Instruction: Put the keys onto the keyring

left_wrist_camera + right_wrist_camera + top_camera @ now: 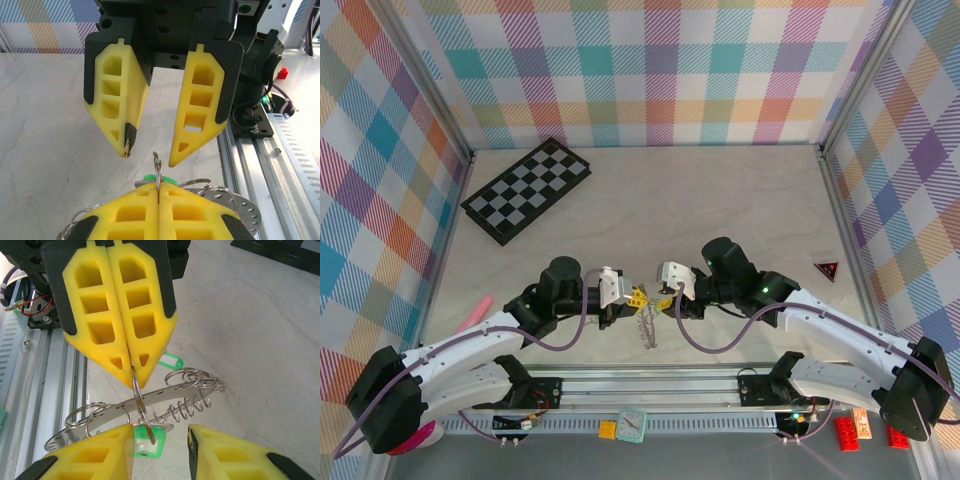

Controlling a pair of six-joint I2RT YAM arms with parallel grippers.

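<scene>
The keyring point(160, 390) hangs above the table point(720, 200), a grey band strung with wire loops and a coil. One thin loop is pinched between the closed fingertips of the left gripper point(132, 371). At 6 o'clock from that pinch, a green-headed key point(147, 447) dangles in the gap of the right gripper point(160, 432), whose jaws stand apart and grip nothing. A second green tag point(171, 360) lies at 2 o'clock from the pinch, half hidden by the left gripper's finger.

From above, the two grippers meet tip to tip over the cluster. A chessboard point(527, 188) lies at 10 o'clock and a red triangle point(828, 269) at 3 o'clock, both well apart.
</scene>
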